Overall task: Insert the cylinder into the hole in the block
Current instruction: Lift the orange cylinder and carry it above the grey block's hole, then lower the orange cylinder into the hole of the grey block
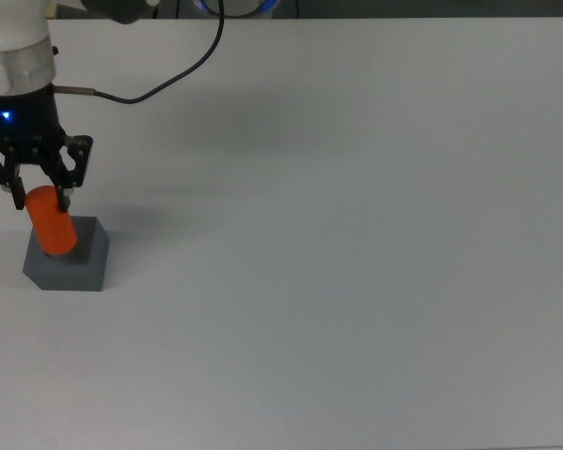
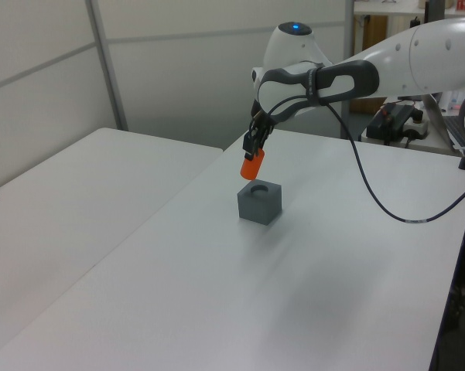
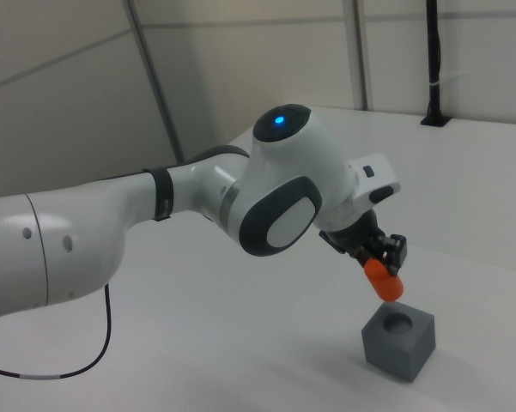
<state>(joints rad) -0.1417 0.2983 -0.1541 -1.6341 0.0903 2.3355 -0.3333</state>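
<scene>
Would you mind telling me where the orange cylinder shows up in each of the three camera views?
Top view: far left, the cylinder overlaps the grey block, held by the tool.
Left view: upper centre, the cylinder hangs above the block.
Right view: lower right, the cylinder sits just above the block.
Shared landmark: the grey block.

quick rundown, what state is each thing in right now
claw: shut on the cylinder, up in the air above the block
cylinder: held tilted, clear of the block, not in the hole
block: upright on the table, hole facing up
hole: empty
</scene>
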